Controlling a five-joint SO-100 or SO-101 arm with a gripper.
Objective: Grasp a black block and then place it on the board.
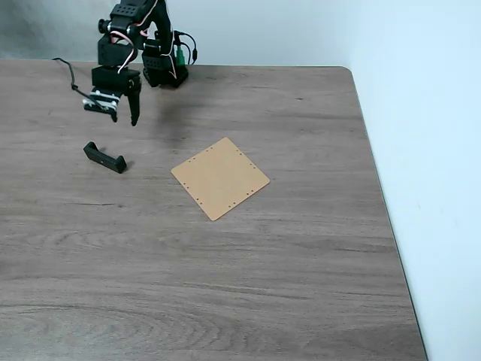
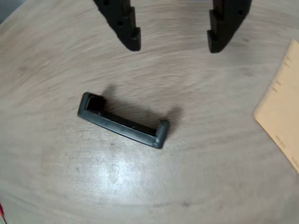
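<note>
One small black block (image 2: 122,122) lies on the bench (image 1: 301,263), left of the board (image 1: 220,177); we judge it light and stiff, best pinched mid-bar by our part-open, empty claw (image 2: 174,44).

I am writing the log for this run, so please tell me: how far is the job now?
Done: nothing yet; the block lies on the table, and the board is bare. In hand: the gripper hangs above the block, jaws open, touching nothing. Left: come down over the block, close on it, lift it, carry it to the board on the right in the fixed view, and release.
</note>
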